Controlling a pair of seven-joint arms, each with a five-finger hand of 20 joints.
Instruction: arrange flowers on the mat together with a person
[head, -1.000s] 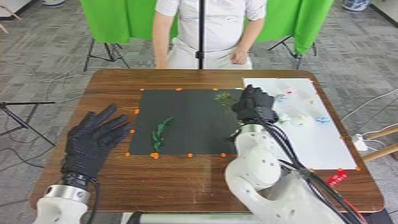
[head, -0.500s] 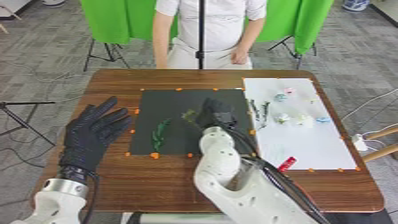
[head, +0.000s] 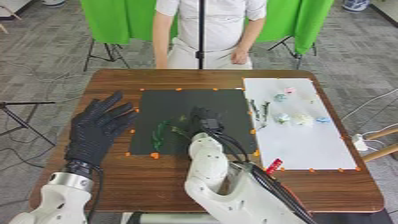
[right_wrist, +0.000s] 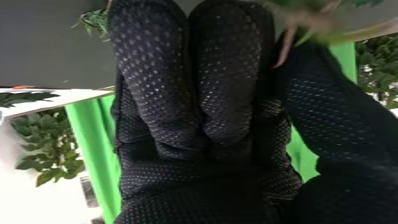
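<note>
The dark mat (head: 169, 102) carries a leafy green stem (head: 159, 136) on its left part. The white board (head: 311, 150) to its right bears pale flowers (head: 304, 119) and thin green stems (head: 265, 112). Over the mat, the right hand (head: 209, 122) pinches a sprig (right_wrist: 360, 34) between thumb and fingers; the left hand (head: 95, 132) is open beside the mat.

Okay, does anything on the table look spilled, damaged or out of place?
Nothing stands out. One green sprig lies on the dark mat, the right hand holds another sprig over it, and the small flowers sit on the white sheet.
</note>
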